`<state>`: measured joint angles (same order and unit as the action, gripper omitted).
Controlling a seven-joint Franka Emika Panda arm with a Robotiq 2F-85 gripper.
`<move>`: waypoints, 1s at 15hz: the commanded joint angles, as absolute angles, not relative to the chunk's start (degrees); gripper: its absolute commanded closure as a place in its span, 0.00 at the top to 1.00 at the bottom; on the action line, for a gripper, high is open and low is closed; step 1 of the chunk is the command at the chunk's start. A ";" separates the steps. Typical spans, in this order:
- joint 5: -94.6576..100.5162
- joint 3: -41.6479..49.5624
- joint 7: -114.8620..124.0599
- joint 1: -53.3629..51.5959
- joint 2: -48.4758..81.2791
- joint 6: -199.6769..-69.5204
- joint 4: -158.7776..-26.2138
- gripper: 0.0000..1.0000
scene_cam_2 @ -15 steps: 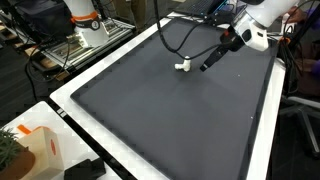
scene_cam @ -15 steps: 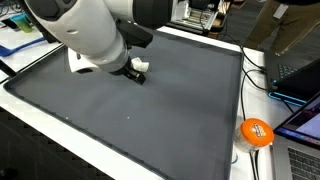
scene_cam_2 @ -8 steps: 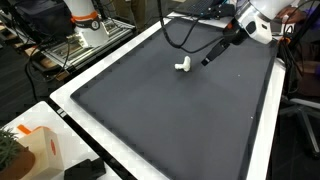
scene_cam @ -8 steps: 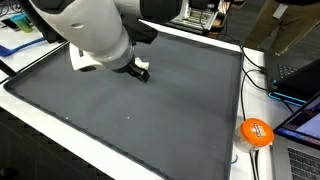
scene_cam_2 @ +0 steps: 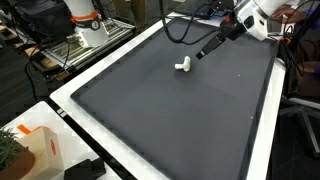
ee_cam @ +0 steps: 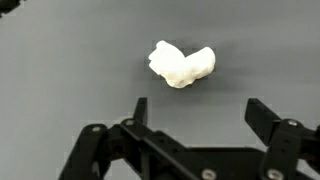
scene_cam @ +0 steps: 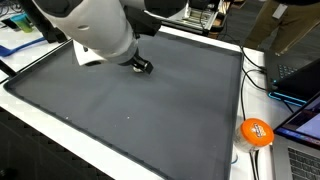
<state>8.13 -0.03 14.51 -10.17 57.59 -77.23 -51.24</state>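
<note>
Your end effector (ee_cam: 200,112) comes in from the bottom edge with its jaws spread wide and nothing between them. A white lumpy object (ee_cam: 182,64) lies on the dark grey mat (ee_cam: 60,70), just above the gap and slightly left of its centre. It's clear of both fingers (ee_cam: 140,108). A dark sliver (ee_cam: 8,5) shows in the top-left corner.

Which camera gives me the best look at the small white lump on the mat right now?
The wrist view: the white lump sits clear and large on the grey mat, just ahead of the open gripper. In an exterior view the lump is only a small speck; in an exterior view filled by the arm, it is hidden.
</note>
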 commanded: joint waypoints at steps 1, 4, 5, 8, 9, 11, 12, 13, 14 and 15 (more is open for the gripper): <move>8.45 0.32 13.91 -10.06 59.93 -74.12 -48.56 1.00; 7.67 0.90 13.81 -10.10 61.71 -72.37 -47.09 1.00; 7.57 0.93 13.85 -10.06 62.25 -72.04 -46.67 1.00; 7.62 0.27 13.96 -9.52 63.45 -72.26 -45.52 1.00; 7.43 0.17 14.06 -9.43 63.83 -72.61 -45.14 1.00; 7.42 0.13 14.02 -9.47 64.48 -72.48 -44.32 1.00; 7.45 0.14 14.03 -9.50 64.72 -72.42 -44.05 1.00; 7.50 0.16 14.03 -9.51 64.99 -72.33 -43.73 1.00; 7.56 0.20 14.06 -9.54 65.13 -72.24 -43.55 1.00; 7.65 0.26 14.15 -9.58 65.09 -72.32 -43.51 1.00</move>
<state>8.03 0.37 14.43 -9.78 63.28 -74.12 -46.41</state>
